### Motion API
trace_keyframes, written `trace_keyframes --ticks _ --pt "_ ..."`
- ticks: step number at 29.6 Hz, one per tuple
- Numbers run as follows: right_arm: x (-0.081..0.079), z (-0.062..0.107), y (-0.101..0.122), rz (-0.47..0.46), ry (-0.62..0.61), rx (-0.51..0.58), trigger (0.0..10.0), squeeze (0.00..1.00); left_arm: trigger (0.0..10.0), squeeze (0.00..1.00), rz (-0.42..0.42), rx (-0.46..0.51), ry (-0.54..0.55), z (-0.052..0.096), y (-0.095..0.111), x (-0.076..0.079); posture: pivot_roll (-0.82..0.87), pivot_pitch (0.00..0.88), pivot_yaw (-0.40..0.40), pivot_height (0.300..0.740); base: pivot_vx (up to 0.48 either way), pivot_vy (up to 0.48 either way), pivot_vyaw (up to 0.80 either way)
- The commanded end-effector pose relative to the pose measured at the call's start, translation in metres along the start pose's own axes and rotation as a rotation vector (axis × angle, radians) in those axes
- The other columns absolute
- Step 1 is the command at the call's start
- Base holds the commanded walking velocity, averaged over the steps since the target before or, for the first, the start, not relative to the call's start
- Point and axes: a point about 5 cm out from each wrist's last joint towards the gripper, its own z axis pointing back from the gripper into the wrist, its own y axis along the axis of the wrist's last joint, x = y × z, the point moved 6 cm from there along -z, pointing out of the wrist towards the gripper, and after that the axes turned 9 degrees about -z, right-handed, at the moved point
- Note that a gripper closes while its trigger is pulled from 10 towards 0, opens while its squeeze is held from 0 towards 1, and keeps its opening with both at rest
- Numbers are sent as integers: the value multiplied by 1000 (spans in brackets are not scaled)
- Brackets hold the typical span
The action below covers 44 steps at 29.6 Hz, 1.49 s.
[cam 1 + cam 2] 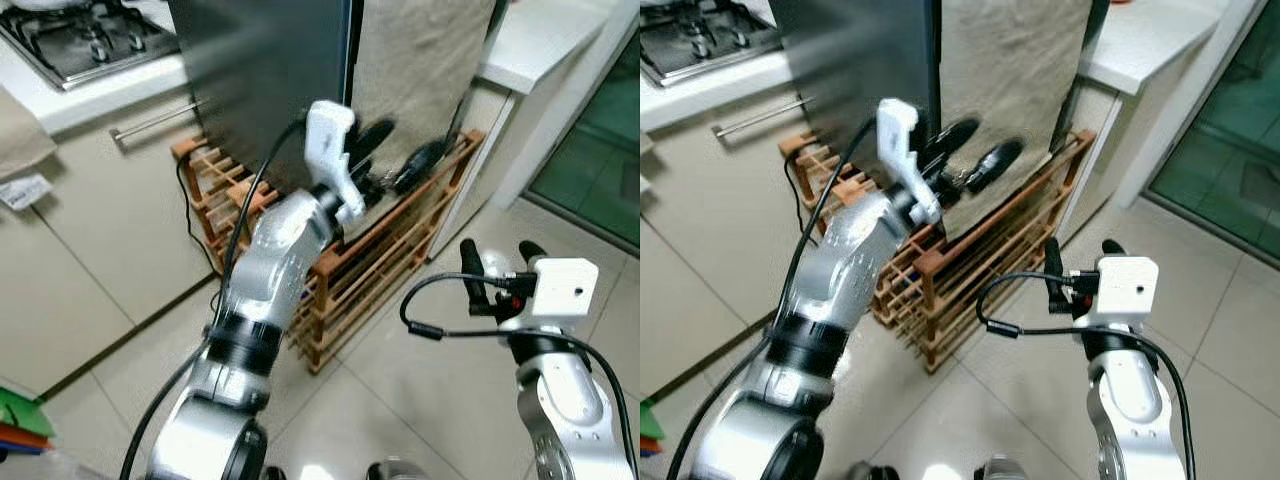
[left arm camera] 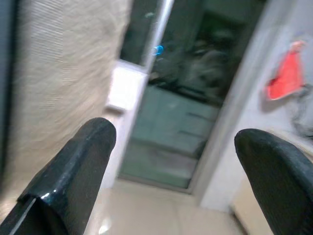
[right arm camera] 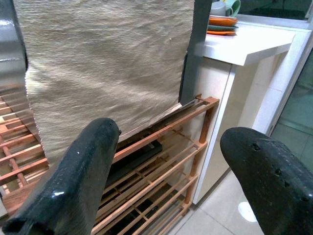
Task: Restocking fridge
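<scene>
The left end effector [image 1: 390, 160], fingers wide and empty, reaches beside the dark fridge [image 1: 265, 80] edge; it may catch the hanging beige cloth [image 1: 420, 60]. The right end effector [image 1: 497, 262], also wide and empty, hovers near the wooden rack [image 1: 380, 270] and could bump it.

I see a wooden slatted rack [image 1: 380, 270] standing on the pale tiled floor [image 1: 440, 400], with a beige woven cloth [image 3: 107, 63] hanging down over its upper edge. A gas hob [image 1: 80, 40] sits in the white counter beside cream cabinets with a metal bar handle [image 1: 150, 122]. On another white countertop [image 3: 249, 41], orange and green plates [image 3: 222, 27] are stacked. A dark glass door [image 1: 600, 150] stands nearby.
</scene>
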Motion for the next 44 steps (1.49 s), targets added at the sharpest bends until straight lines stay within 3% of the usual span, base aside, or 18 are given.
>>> trace_keyframes --ticks 1,2,3,5,6,9,13,25,32,44 --pt "7 0 0 5 -22 6 10000 82 10000 0 -69 4 49 13 8 -4 -230 49 34 740 0 0 0" --pt "7 0 0 5 -22 6 10000 82 10000 0 -69 4 49 13 8 -4 -230 49 34 740 0 0 0" --pt "7 -1 1 2 -24 14 10000 82 10000 0 -95 -45 134 35 0 -15 -213 38 36 740 0 0 0" --pt "7 -3 3 2 -31 33 10000 82 10000 0 -126 -76 219 51 -4 -27 -204 31 39 740 0 0 0" --pt "7 -4 6 3 -37 51 10000 82 10000 0 -131 -84 324 63 -4 -43 -189 19 43 740 0 0 0" --pt "6 -6 17 11 -54 99 10000 86 10000 0 -145 -86 519 91 -2 -72 -182 11 46 740 0 0 0" --pt "2 -8 18 -4 -56 119 10000 78 10000 0 -207 -90 625 115 5 -82 -152 0 45 740 0 0 0" --pt "-7 -23 16 -12 -28 126 10000 75 10000 0 -303 -194 569 107 -8 -72 -124 0 32 740 0 0 0" --pt "-8 -28 15 -8 -6 121 10000 75 10000 0 -322 -192 573 106 -9 -74 -118 0 18 740 0 0 0" --pt "-19 -40 12 -10 37 115 10000 75 10000 0 -253 -155 580 99 -4 -77 -105 0 11 740 22 -209 0"
